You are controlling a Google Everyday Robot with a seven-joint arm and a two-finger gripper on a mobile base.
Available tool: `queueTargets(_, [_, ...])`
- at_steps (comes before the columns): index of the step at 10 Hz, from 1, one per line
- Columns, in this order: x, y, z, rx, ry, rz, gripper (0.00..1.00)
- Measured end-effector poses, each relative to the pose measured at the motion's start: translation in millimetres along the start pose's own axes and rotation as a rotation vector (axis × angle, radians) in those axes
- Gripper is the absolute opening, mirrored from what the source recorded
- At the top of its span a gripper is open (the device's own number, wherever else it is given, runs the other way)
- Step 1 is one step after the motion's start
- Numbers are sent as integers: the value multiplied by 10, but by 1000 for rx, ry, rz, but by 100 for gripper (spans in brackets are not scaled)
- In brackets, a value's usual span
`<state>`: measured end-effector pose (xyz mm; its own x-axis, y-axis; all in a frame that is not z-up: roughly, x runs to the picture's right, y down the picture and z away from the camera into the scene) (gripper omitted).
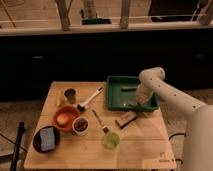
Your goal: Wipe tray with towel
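So on the left of the wooden worktop (75,156) there was a dark bowl (46,139), an orange bowl (65,118), a little cup (70,95) and a small white bowl (80,125), then a white-handled utensil (90,99) and a green cup (111,141) nearer the middle. The dark green tray (119,96) sat on the back right part, with a brown block (125,119) just in front. The end effector (136,103) was down inside the tray by its front right corner (honestly couldn't tell if it was spread or pinching anything).
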<state>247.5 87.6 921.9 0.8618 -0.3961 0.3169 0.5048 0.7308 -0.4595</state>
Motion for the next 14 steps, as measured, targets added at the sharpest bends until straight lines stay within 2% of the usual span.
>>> queueTargets(2, [213,-108,-10,-1,32,34,0])
queueTargets(4, [210,-363,23,3,35,32,0])
queueTargets(6, [180,-497,70,-4,39,19,0])
queueTargets(9, [-148,-647,178,-18,9,-55,0])
queueTargets(11, [-352,-571,195,-25,-16,-111,0])
queueTargets(14, [-518,-359,134,-22,-32,-148,0])
